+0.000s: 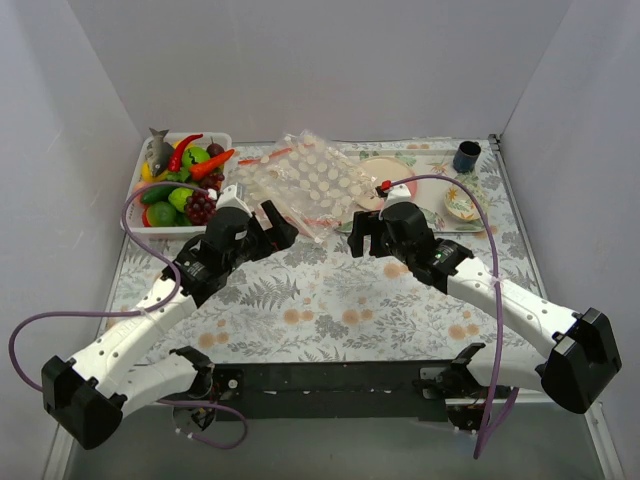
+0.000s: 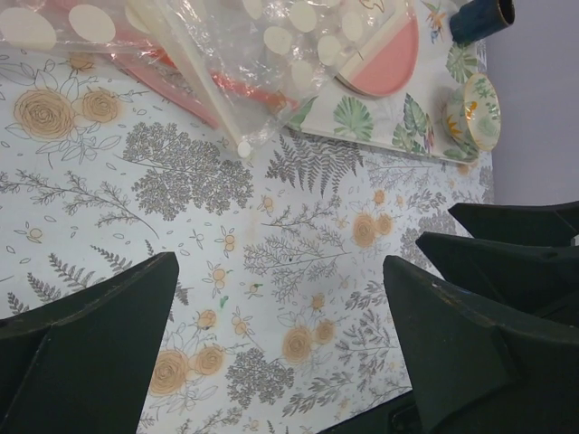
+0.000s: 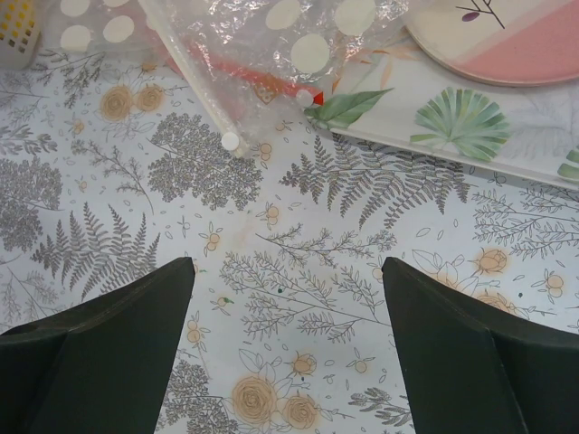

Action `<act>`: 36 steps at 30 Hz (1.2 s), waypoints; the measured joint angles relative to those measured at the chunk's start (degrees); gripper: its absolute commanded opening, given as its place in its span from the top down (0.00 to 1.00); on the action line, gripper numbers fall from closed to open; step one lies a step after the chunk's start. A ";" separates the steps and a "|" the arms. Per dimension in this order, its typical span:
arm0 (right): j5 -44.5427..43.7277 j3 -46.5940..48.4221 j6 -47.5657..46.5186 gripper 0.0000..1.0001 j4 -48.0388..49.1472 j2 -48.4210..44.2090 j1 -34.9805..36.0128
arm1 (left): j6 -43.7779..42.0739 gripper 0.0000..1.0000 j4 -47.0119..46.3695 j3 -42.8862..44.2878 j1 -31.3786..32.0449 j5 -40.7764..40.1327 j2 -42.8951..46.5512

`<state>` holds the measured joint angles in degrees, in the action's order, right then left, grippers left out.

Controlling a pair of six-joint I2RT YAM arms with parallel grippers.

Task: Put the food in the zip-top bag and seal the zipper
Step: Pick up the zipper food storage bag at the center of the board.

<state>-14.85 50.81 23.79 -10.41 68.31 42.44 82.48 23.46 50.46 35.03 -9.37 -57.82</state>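
Observation:
The food (image 1: 185, 175), several coloured toy fruits, red chillies, purple grapes and a grey fish, lies in a white basket (image 1: 224, 139) at the back left. The zip-top bag (image 1: 300, 180), transparent with white dots, lies crumpled at the back middle; it also shows in the left wrist view (image 2: 244, 54) and the right wrist view (image 3: 271, 45). Its red zipper (image 3: 244, 77) shows through the plastic. My left gripper (image 1: 281, 226) is open and empty just left of the bag's near corner. My right gripper (image 1: 357, 234) is open and empty just right of it.
A pink and cream plate (image 1: 385, 180) lies on a leaf-print mat (image 1: 440, 215) at the back right, with a small patterned bowl (image 1: 460, 203) and a dark blue cup (image 1: 466, 155). The floral tablecloth (image 1: 330, 300) covers the table between grey walls.

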 measured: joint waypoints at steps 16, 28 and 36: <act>0.15 0.00 -0.22 0.07 0.02 0.09 0.00 | 0.50 0.02 -1.03 -0.04 0.00 -0.31 2.78; 6.03 15.13 -8.63 0.12 2.86 20.90 -0.04 | 2.05 0.02 1.22 0.02 0.00 -2.62 2.36; 9.70 32.94 -16.70 0.18 4.26 41.92 0.04 | 6.10 0.02 10.51 3.37 -0.07 -10.40 0.83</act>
<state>-5.15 83.74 7.09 -6.15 110.24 42.48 88.58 33.98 53.82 34.96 -19.77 -56.99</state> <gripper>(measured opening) 0.837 0.982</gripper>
